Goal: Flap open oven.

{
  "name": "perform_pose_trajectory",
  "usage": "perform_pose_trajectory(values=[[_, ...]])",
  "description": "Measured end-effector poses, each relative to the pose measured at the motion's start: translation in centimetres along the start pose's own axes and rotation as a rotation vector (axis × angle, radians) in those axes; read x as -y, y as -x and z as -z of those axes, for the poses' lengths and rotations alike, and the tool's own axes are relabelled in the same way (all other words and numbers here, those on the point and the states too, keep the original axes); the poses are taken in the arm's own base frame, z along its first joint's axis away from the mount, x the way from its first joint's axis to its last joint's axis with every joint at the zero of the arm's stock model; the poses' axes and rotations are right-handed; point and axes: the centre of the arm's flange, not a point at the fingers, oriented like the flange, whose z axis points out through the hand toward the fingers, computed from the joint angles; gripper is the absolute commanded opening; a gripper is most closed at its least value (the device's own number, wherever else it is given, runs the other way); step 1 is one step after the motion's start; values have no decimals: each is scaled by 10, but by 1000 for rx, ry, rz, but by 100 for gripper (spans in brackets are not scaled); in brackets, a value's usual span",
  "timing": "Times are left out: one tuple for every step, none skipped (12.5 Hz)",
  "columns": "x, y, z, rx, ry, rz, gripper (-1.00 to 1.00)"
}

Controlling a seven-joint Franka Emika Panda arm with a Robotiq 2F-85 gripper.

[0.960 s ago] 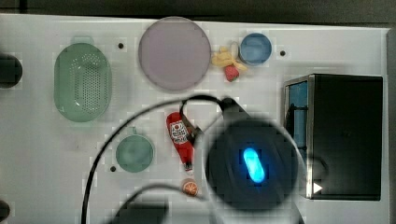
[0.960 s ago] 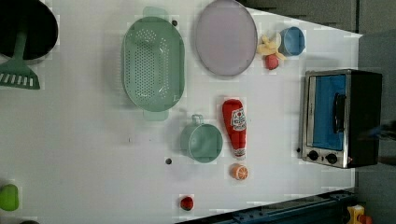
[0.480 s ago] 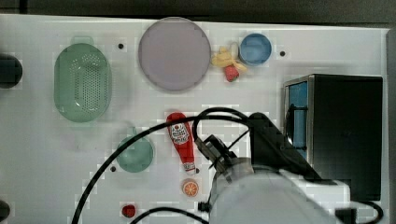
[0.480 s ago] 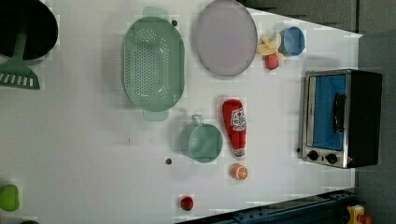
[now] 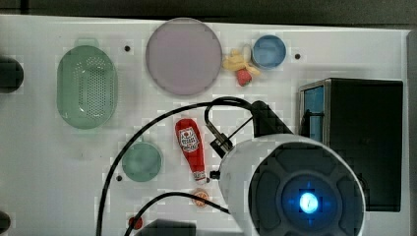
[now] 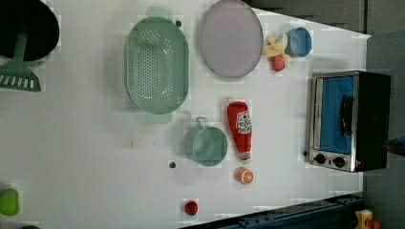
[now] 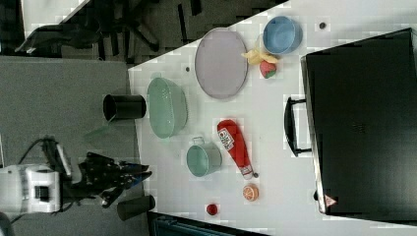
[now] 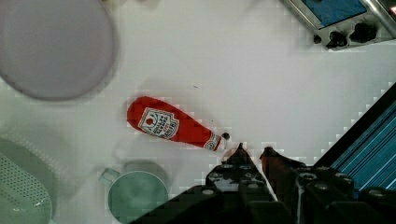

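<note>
Tabletop (image 6: 95, 157), white, carries everything. Oven (image 6: 347, 120) is the biggest item: black box, silver front frame, blue glass door with black bar handle (image 6: 346, 116), 2 knobs below the glass in the left view. Door sits flush in the frame, so it reads as closed; task not started, opening is all left to do.

Gripper (image 8: 252, 151) in the wrist view: 2 fingertips close together with a thin gap, nothing between them, holding nothing. It hangs above bare tabletop, well apart from the oven; the oven's knob corner (image 8: 348, 32) lies far ahead of it, handle not reached.

Nearer the gripper: ketchup bottle (image 8: 170, 125) lying flat, cap end just ahead of the fingertips, not touching. Green cup (image 8: 135, 193) beside the gripper. Lilac plate (image 8: 51, 46) and green colander (image 6: 156, 64) farther off.

Judgement: approach to the handle, contact, and pull-down of the door all remain.
</note>
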Motion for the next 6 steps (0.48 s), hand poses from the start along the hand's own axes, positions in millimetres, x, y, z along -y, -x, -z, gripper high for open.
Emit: perform_pose_trajectory(values=[[-3, -3, -8, 3, 7, 11, -65], [-5, -7, -13, 6, 14, 34, -65], [-7, -12, -15, -1, 9, 64, -65], [-9, -18, -15, -22, 1, 105, -65], [-10, -25, -16, -48, -18, 157, -65], [-13, -33, -19, -70, -31, 211, -65]])
